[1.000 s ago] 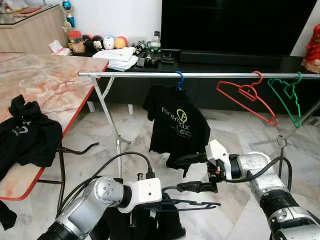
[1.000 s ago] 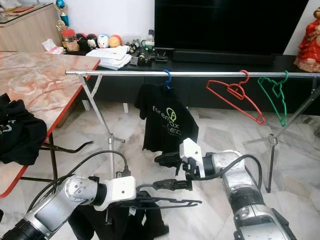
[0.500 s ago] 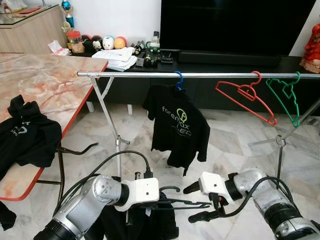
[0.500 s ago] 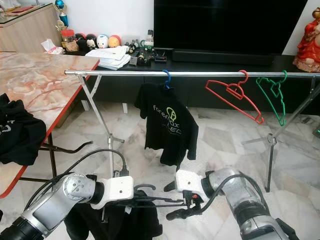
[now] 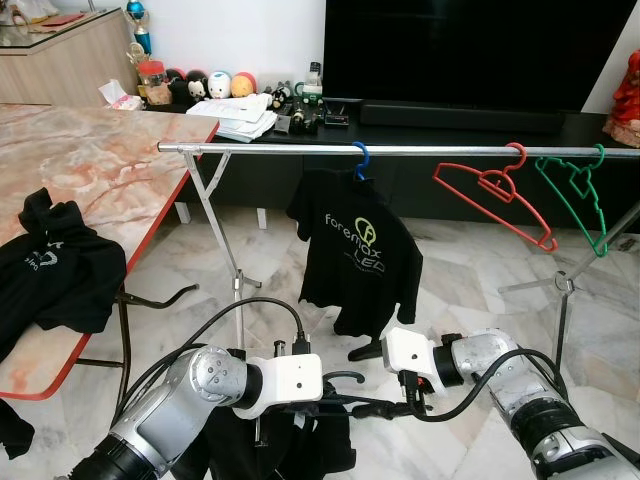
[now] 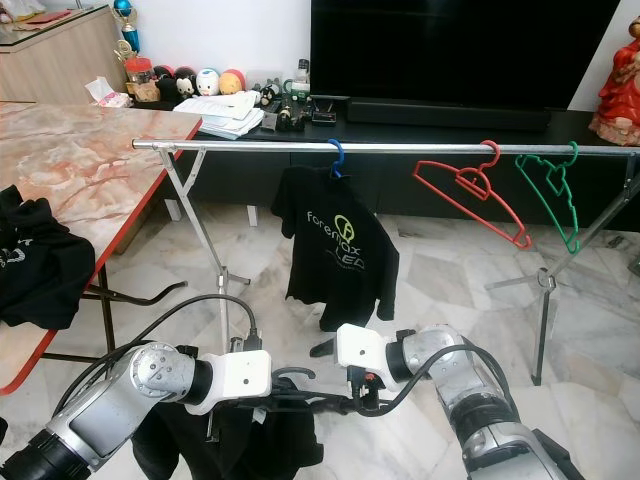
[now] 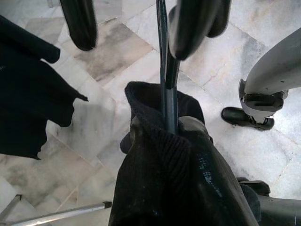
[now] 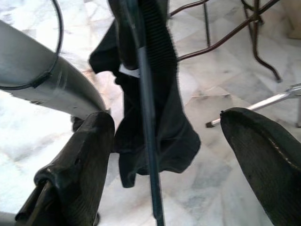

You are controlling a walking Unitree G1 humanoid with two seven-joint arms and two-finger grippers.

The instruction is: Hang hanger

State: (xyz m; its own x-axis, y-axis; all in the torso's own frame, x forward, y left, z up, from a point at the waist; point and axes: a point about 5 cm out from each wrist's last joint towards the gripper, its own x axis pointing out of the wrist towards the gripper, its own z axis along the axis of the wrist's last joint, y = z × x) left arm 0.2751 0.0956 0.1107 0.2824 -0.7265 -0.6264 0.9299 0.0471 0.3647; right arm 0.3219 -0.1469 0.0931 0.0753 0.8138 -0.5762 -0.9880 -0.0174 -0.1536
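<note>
A black hanger [image 5: 345, 380] carrying a black garment [image 5: 300, 445] is low in front of me, over the floor. My left gripper [image 5: 332, 400] is shut on it near the collar [image 7: 155, 122], and the hanger's arm [image 7: 162, 56] runs out along one finger. My right gripper [image 5: 372, 380] stands open, and the hanger's thin arm [image 8: 146, 141] passes between its spread fingers [image 8: 89, 155] without touching them. Beyond stands the steel rail [image 5: 420, 150], well above both grippers. It bears a blue hanger with a black T-shirt [image 5: 360, 255], a red hanger [image 5: 495, 195] and a green hanger [image 5: 575, 190].
The rail is bare between its left leg [image 5: 215, 220] and the T-shirt. A marble table [image 5: 110, 160] on my left holds another black garment [image 5: 55, 275]. A dark TV console [image 5: 440, 125] with toys and papers runs behind the rail. The floor is marble tile.
My right gripper dropped a little from beside the hanging T-shirt, its open fingers now either side of the hanger's arm. My left gripper kept the hanger about still.
</note>
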